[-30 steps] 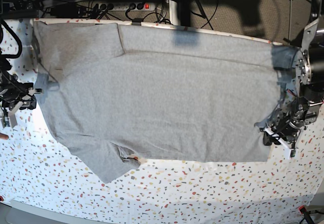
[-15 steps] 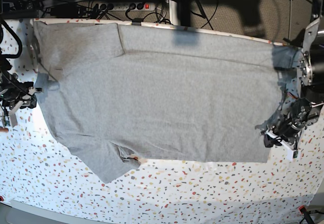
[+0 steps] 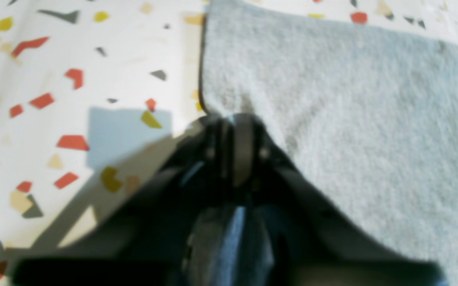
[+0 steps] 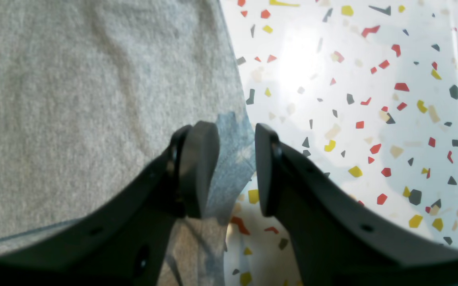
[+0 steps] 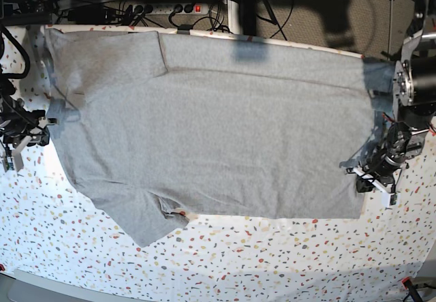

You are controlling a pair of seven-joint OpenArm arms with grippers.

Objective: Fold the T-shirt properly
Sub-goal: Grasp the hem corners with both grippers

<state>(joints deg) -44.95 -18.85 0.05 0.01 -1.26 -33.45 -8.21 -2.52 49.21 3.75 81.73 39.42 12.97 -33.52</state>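
At the base view's left edge the right hand point(image 5: 19, 140) hovers with jaws parted well above the edge of the T-shirt point(image 5: 211, 131) spread flat on the speckled bench point(image 5: 272, 254), while opposite the left hand point(image 5: 371, 174) pinches its hem tight.

Bright overhead light, blurred wrist views

Matt, fuzzy grey knit T-shirt point(image 5: 225, 131) on a smooth, faintly glossy speckled tablecloth point(image 5: 272, 261)

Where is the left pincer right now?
In the base view the left pincer sits at the right side, shut on the T-shirt hem edge, over the speckled cloth.
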